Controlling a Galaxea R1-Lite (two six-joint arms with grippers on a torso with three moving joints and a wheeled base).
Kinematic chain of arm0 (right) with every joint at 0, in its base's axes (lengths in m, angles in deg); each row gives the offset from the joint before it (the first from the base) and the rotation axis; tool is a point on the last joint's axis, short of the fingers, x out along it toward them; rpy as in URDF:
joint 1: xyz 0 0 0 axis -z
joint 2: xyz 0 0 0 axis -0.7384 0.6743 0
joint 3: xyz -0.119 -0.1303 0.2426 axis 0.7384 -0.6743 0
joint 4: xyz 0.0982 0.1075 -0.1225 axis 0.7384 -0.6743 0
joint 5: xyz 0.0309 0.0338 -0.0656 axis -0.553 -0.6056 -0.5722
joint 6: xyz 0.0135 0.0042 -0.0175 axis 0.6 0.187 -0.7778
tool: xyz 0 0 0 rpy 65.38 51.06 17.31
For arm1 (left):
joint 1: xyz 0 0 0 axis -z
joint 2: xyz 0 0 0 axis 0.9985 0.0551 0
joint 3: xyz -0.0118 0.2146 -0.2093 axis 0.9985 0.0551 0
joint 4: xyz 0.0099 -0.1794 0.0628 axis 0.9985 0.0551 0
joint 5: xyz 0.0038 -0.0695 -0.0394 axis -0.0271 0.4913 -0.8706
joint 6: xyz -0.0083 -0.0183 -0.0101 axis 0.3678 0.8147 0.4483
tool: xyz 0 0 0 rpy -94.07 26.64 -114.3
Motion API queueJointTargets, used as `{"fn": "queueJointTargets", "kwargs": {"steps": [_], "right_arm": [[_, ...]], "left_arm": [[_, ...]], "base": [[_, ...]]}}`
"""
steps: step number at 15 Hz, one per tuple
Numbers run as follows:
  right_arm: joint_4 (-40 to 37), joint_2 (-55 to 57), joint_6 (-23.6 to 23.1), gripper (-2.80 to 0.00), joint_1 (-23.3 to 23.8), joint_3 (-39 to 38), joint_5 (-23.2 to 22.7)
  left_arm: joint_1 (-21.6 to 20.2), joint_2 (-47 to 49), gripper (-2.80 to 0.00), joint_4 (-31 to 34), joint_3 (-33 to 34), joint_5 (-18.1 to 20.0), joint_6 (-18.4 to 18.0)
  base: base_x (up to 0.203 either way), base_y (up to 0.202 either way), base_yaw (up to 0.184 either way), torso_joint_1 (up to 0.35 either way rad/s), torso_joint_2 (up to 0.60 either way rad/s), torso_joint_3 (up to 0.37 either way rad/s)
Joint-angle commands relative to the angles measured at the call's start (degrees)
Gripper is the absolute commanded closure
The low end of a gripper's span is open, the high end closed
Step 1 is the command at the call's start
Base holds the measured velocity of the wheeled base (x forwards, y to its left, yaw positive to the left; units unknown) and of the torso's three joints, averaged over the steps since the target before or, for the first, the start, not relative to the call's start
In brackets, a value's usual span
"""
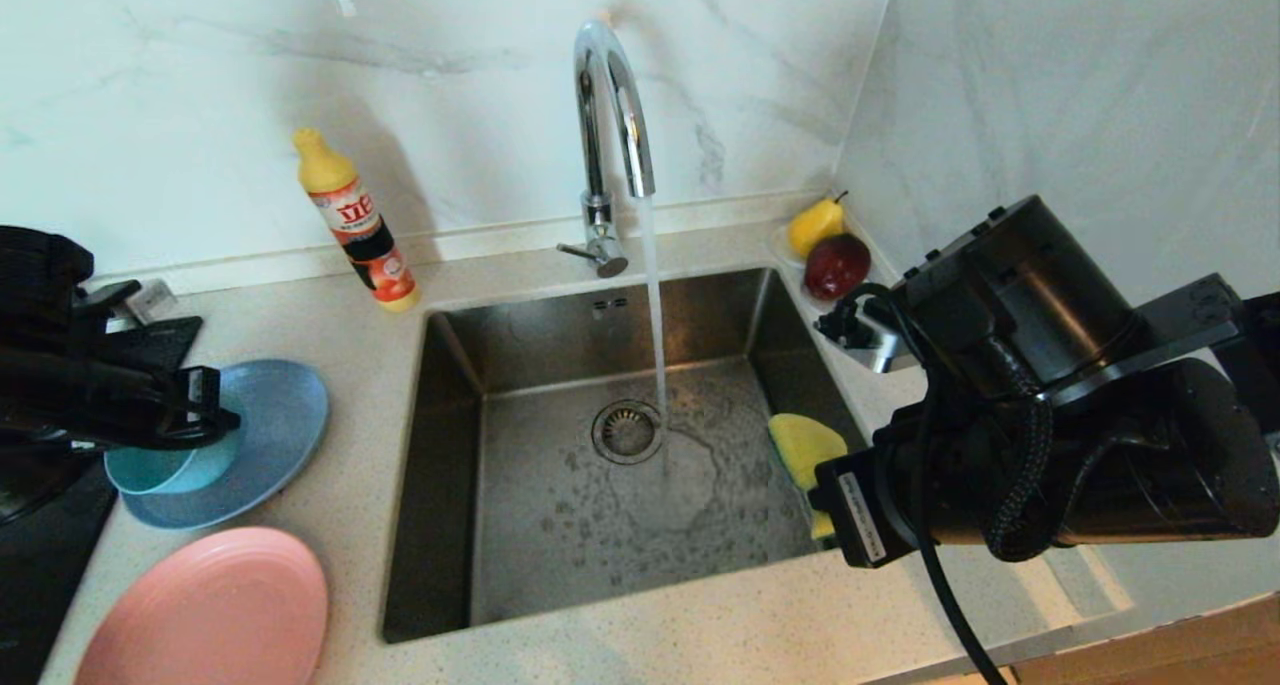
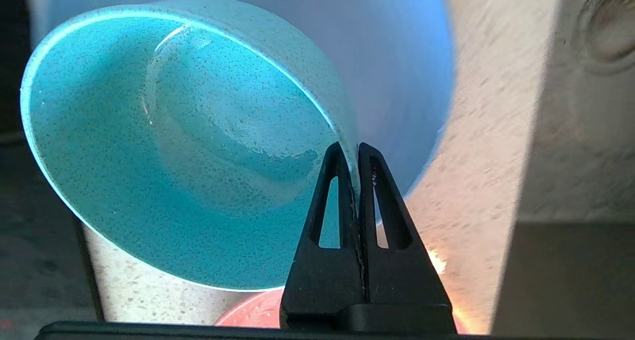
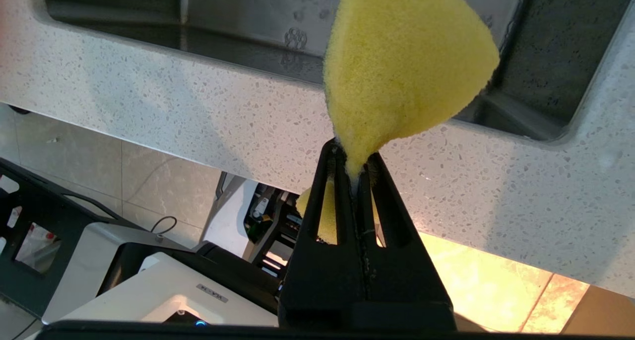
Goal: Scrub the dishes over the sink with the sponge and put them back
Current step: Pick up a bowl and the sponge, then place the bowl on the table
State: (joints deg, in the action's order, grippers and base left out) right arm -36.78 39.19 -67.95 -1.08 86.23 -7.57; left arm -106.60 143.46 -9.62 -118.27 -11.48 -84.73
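Teal bowl (speckled, wet inside), rim pinched in left jaws, right jaws clamped on yellow sponge

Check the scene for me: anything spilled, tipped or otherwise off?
Nothing spilled. The tap is running into the sink with no dish under it. The teal bowl hangs tilted, pinched by its rim in the left gripper. The right gripper squeezes the sponge out of shape.

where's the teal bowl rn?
In the head view the teal bowl is on the left, over the grey-blue plate on the counter beside the sink. The left gripper is shut on its rim.
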Motion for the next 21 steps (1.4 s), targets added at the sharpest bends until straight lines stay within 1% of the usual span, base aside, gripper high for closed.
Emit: {"fn": "queueJointTargets", "kwargs": {"steps": [1, 2, 3, 5, 6, 9, 11, 12, 14, 15, 17, 19, 21], "right_arm": [[-0.12, -0.19, 0.11, 0.0, -0.01, 0.05, 0.08], [-0.12, -0.17, 0.11, 0.0, -0.01, 0.05, 0.08], [-0.12, -0.17, 0.11, 0.0, -0.01, 0.05, 0.08], [-0.12, -0.35, 0.11, 0.0, -0.01, 0.05, 0.08], [-0.12, -0.31, 0.11, 0.0, -0.01, 0.05, 0.08], [-0.12, -0.17, 0.11, 0.0, -0.01, -0.04, -0.01], [0.01, 0.14, 0.11, 0.0, -0.01, -0.08, -0.01], [0.05, 0.53, 0.19, 0.0, -0.01, -0.04, -0.03], [0.14, 0.8, 0.2, 0.0, -0.01, 0.05, -0.1], [0.14, 0.88, 0.11, 0.0, -0.01, 0.05, -0.01], [0.14, 0.88, 0.11, 0.0, -0.01, 0.14, -0.01], [0.05, 0.88, 0.2, 0.0, -0.01, 0.05, -0.1], [0.05, 0.79, 0.2, 0.0, -0.01, 0.05, -0.01]], "left_arm": [[-0.16, -2.36, 0.0, 0.29, -2.1, -0.02, 1.06], [-0.23, -3.21, 0.0, 1.03, -3.44, -0.03, 1.72], [-0.34, -3.99, 0.0, 3.14, -5.58, -0.06, 2.46], [-1.63, -5.44, 0.0, 9.94, -9.66, -0.16, 3.77], [-3.72, -5.98, 0.0, 11.8, -10.61, -0.13, 4.04], [-11.05, -5.86, 0.0, 13.3, -11.0, -0.02, 4.48], [-16.14, -4.55, 0.0, 15.51, -10.8, 0.32, 4.81], [-18.32, -3.46, 0.0, 17.09, -10.48, 0.53, 4.88], [-21.5, -0.92, 0.0, 18.98, -9.74, 0.63, 6.26], [-22.66, 0.09, 0.0, 19.25, -9.35, 0.52, 7.47], [-23.7, 1.79, 0.0, 18.72, -7.09, 0.4, 7.99], [-24.38, 3.29, 0.0, 18.67, -6.53, 0.4, 8.52], [-25.2, 5.29, 0.0, 18.33, -6.64, -0.09, 10.05]], "base": [[0.0, 0.0, 0.0, 0.0, 0.0, 0.0], [0.0, 0.0, 0.0, 0.0, 0.0, 0.0], [0.0, 0.0, 0.0, 0.0, 0.0, 0.0], [0.0, 0.0, 0.0, 0.0, 0.0, 0.0], [0.0, 0.0, 0.0, 0.0, 0.0, 0.0], [0.0, 0.0, 0.0, 0.0, 0.0, 0.0], [0.0, 0.0, 0.0, 0.0, 0.0, 0.0], [0.0, 0.0, 0.0, 0.0, 0.0, 0.0], [0.0, 0.0, 0.0, 0.0, 0.0, 0.0], [0.0, 0.0, 0.0, 0.0, 0.0, 0.0], [0.0, 0.0, 0.0, 0.0, 0.0, 0.0], [0.0, 0.0, 0.0, 0.0, 0.0, 0.0], [0.0, 0.0, 0.0, 0.0, 0.0, 0.0]]}}
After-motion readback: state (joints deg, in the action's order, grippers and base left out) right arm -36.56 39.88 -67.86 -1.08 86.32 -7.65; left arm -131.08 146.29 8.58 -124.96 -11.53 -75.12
